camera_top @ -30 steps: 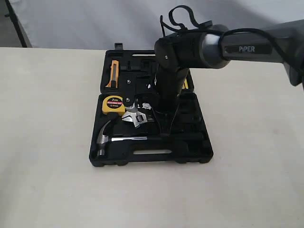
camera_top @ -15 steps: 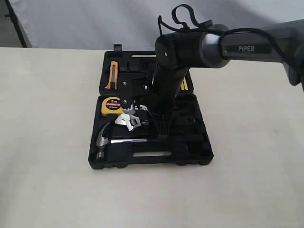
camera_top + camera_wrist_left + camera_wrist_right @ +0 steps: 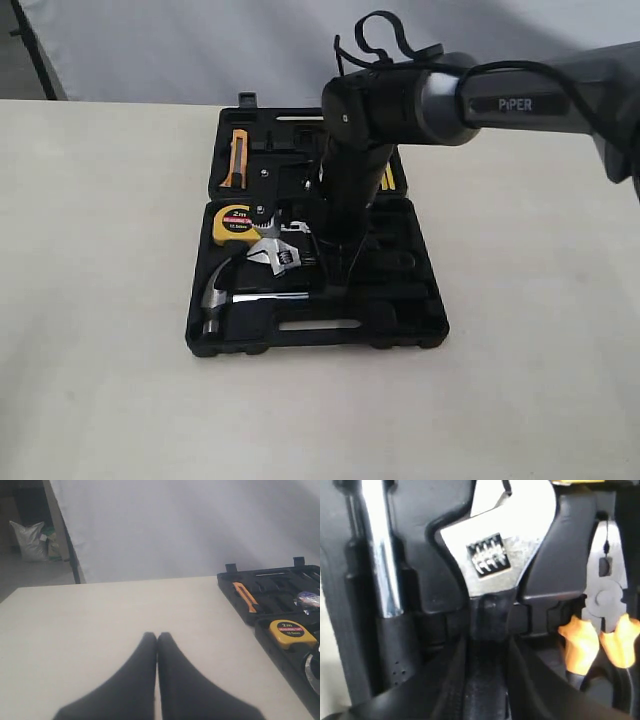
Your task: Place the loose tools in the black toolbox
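The black toolbox (image 3: 400, 330) lies open on the table. The claw hammer (image 3: 214, 295) rests in the near half, its chrome shaft (image 3: 382, 555) seated in a recess. My right gripper (image 3: 335, 262) is shut on the black handle of the adjustable wrench (image 3: 272, 255). The silver head of the wrench (image 3: 497, 545) points away from the right gripper (image 3: 487, 650), over the recesses beside the hammer. A roll with a white-purple label (image 3: 308, 600) sits in the far half. My left gripper (image 3: 157, 637) is shut and empty above bare table, to one side of the toolbox (image 3: 260, 625).
A yellow tape measure (image 3: 236, 222) and an orange-handled knife (image 3: 238, 158) sit in the case. Small pliers with orange handles (image 3: 605, 630) lie next to the wrench. The cream table (image 3: 100, 250) surrounds the case, with a grey backdrop behind.
The right arm has shifted slightly left with the wrench; its silver head now sits nearer the hammer head. The left gripper shows no earlier frame.
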`<state>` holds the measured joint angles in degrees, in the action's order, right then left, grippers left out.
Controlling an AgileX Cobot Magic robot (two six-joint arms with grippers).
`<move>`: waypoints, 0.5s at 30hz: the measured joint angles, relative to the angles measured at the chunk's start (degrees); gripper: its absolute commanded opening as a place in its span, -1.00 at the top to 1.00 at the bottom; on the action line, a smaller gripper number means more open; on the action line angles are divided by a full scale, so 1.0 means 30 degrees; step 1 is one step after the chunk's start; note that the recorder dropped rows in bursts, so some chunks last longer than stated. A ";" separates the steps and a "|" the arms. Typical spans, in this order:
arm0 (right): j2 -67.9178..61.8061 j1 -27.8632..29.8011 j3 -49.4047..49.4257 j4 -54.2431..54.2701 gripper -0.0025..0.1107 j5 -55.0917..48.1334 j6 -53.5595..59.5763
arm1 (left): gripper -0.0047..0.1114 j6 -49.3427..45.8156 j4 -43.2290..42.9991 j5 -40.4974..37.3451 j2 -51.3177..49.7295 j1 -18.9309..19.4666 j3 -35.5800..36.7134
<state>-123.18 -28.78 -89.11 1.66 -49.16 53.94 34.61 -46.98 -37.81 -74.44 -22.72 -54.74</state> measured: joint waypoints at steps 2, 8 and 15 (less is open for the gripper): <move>0.0000 0.0000 0.0000 0.0000 0.17 0.0000 -0.0174 | 0.89 0.0000 0.0000 0.0000 0.0000 0.0000 0.0000; 0.0128 -0.0487 0.0000 0.0024 -0.12 0.0020 -0.0291 | 0.89 0.0000 0.0000 0.0000 0.0000 0.0000 0.0000; 0.1864 -0.1015 0.0000 0.1335 0.62 0.1804 -0.0297 | 0.89 0.0000 0.0000 0.0000 0.0000 0.0000 0.0000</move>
<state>-117.59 -31.83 -89.11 5.66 -43.75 53.05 34.61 -46.98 -37.81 -74.44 -22.72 -54.74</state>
